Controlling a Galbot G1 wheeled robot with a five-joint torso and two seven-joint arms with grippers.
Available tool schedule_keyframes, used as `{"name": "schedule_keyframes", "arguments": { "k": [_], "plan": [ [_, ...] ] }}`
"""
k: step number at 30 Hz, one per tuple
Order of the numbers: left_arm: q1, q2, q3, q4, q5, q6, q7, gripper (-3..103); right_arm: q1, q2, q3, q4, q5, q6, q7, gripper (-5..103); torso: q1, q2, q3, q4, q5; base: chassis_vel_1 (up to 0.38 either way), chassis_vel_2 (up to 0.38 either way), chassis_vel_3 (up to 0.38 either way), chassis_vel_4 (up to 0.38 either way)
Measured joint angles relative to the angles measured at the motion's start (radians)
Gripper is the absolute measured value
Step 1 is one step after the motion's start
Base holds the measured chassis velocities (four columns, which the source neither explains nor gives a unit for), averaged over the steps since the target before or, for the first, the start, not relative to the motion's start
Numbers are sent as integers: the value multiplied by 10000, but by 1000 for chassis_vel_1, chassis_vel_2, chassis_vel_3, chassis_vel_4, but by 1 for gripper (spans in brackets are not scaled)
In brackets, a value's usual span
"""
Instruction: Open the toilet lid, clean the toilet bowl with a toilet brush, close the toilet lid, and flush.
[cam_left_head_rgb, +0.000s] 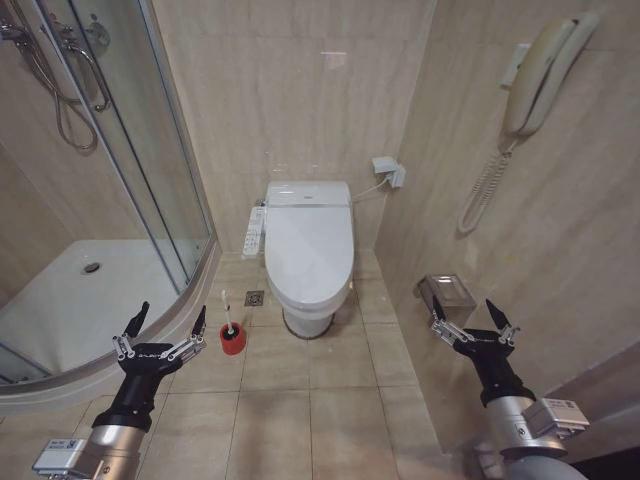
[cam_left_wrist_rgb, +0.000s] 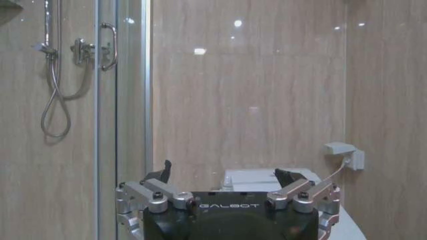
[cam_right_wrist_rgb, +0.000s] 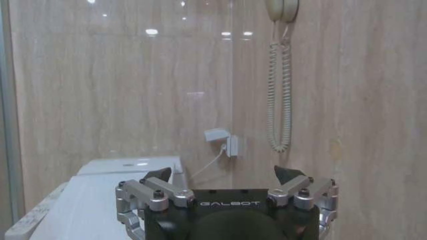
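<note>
While your two arms hang raised in front of you, the left gripper (cam_left_head_rgb: 166, 325) sits low by the shower enclosure's curved edge and the right gripper (cam_left_head_rgb: 473, 318) near the beige tiled side wall, both with fingers spread apart and holding nothing. You see the large white glossy toilet lid (cam_left_head_rgb: 309, 247) lying shut over the bowl, straight ahead against the back wall. Your thin white toilet brush (cam_left_head_rgb: 227, 314) stands upright in its small red cup holder (cam_left_head_rgb: 232, 340) on the floor tiles, just left of the toilet's base.

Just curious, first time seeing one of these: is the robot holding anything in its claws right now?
No. The left claw and the right claw are both open and empty, raised well short of the toilet lid.
</note>
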Motion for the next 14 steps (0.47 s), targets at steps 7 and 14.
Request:
{"name": "schedule_keyframes", "arguments": {
  "k": [7, 14],
  "plan": [
    [2, 0, 0, 0, 0, 0, 0, 100, -3, 0, 0, 0, 0, 0, 0, 100, -10, 2, -6, -6, 0, 0, 0, 0, 0],
    [2, 0, 0, 0, 0, 0, 0, 100, -4, 0, 0, 0, 0, 0, 0, 100, -11, 3, -5, -5, 0, 0, 0, 0, 0]
  ]
}}
